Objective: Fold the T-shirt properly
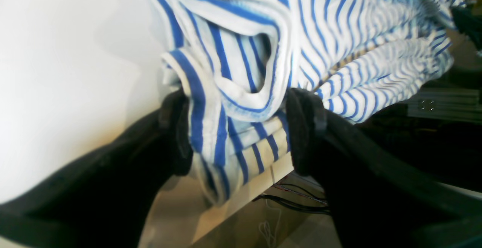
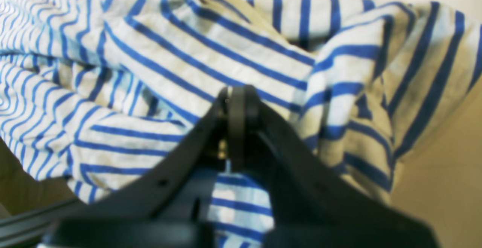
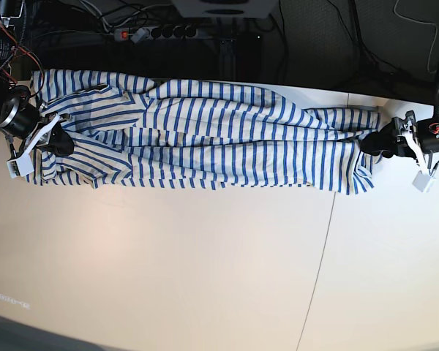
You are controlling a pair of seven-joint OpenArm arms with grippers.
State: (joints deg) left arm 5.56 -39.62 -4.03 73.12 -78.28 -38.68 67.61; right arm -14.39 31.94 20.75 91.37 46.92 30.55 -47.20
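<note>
The T-shirt (image 3: 219,139), cream-white with blue stripes, is stretched lengthwise along the far side of the white table (image 3: 205,278), loosely folded in long wrinkles. My left gripper (image 3: 373,145) is part open around its right end. In the left wrist view the gripper (image 1: 239,138) is part open around a thick bunch of the striped T-shirt (image 1: 339,33). My right gripper (image 3: 58,144) is shut over the left end. In the right wrist view the gripper (image 2: 239,108) has its jaws together over the T-shirt (image 2: 169,59). No neck label shows.
A power strip (image 3: 154,33) and cables lie behind the table's far edge. A seam (image 3: 322,241) runs across the tabletop. Cables (image 1: 293,199) hang below the table edge under the left gripper.
</note>
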